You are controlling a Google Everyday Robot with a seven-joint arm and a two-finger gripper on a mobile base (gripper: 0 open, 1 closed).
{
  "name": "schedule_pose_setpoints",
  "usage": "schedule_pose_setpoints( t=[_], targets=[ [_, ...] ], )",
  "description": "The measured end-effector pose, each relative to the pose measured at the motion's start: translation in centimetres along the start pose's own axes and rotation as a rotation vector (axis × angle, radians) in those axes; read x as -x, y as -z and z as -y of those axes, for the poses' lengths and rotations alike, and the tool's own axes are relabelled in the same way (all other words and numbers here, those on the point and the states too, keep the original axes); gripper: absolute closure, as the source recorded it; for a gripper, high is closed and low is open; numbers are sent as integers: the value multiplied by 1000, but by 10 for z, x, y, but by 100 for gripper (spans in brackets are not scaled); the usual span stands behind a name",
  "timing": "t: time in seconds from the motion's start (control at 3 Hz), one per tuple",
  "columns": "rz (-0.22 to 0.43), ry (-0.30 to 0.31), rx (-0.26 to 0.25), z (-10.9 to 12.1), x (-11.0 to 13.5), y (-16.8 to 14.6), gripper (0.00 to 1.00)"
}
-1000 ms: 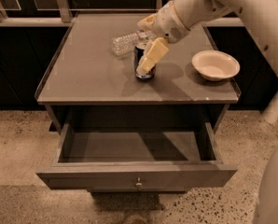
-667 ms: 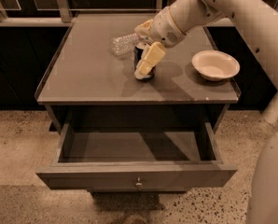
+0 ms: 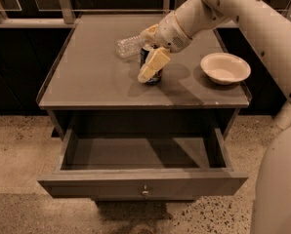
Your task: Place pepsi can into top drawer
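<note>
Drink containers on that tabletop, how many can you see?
2. The pepsi can is mid-table, with the claw at it; a clear plastic bottle lies just behind it. None show in the open top drawer.

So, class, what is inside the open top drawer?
The top drawer shows only its bare floor; its rear is hidden under the tabletop, where the pepsi can is, with the gripper at it.

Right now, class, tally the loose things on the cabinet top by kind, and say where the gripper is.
pepsi can: 1
plastic bottle: 1
bowl: 1
Total: 3
The gripper is at the pepsi can on the cabinet top.
</note>
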State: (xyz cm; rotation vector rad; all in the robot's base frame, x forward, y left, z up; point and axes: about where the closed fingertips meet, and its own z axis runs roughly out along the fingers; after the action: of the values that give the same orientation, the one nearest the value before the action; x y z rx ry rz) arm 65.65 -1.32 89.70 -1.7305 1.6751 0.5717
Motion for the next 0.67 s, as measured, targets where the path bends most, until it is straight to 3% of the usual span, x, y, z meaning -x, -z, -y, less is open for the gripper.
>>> schedule_pose_setpoints(
  t=[0.67],
  targets=[
    [0, 0, 0, 1, 7, 7, 64]
  ],
)
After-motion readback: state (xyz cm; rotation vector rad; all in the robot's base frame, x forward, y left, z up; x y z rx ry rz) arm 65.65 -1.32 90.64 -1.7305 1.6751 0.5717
